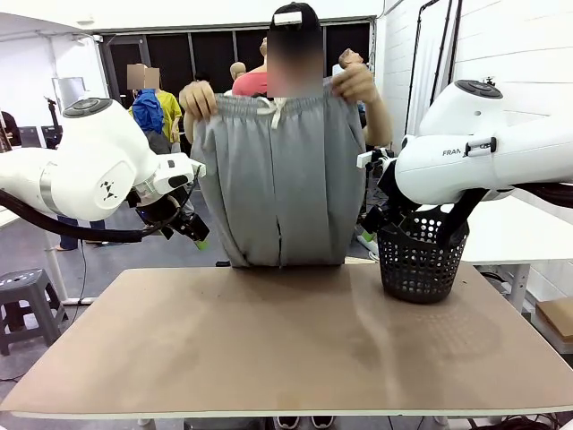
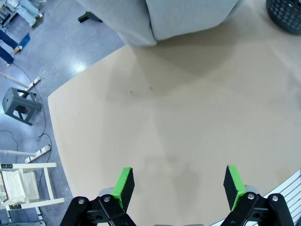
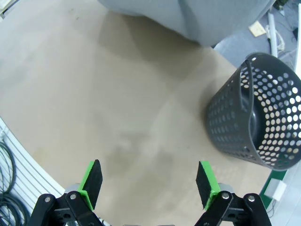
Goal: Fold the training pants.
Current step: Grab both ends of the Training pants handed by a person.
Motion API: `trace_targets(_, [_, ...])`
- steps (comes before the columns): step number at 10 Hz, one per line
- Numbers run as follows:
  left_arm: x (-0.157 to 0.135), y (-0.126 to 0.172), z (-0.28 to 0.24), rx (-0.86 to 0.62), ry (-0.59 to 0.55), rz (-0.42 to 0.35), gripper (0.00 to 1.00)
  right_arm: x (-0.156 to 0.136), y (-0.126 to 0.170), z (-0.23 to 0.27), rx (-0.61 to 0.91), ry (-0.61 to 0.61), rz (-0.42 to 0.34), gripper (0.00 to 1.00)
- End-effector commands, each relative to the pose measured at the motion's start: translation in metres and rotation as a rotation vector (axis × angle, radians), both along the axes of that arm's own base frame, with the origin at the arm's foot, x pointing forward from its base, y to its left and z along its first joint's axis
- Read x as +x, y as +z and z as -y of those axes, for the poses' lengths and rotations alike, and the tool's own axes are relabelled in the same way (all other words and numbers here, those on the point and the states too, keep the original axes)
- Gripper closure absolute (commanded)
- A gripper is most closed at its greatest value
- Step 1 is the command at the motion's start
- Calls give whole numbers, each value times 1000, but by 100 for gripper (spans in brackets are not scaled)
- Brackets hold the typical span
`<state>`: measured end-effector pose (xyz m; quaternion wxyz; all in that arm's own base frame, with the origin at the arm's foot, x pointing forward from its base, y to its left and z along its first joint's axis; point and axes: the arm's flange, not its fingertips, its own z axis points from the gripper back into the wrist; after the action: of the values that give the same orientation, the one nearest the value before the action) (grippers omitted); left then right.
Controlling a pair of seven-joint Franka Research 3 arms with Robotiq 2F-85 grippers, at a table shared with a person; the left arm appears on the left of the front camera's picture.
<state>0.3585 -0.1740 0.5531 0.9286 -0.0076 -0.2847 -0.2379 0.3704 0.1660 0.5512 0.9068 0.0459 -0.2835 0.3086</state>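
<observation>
Left gripper and right gripper are held over table, jaws apart, nothing gripped. Pants are held up by waistband in person's hands; basket stands at table's right.

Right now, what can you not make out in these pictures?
- Waist of the pants: both wrist views, cut off by the top edge.
- Inside of the basket: front view, the right arm covers its mouth; right wrist view, dark and cut by the right edge.
</observation>
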Motion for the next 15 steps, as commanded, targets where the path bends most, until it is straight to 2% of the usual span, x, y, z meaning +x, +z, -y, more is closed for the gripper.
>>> trace_targets(1, [1, 0, -1, 0, -10, 2, 0, 0, -1, 1, 0, -2, -1, 0])
trace_targets(15, [1, 0, -1, 0, -10, 2, 0, 0, -1, 1, 0, -2, -1, 0])
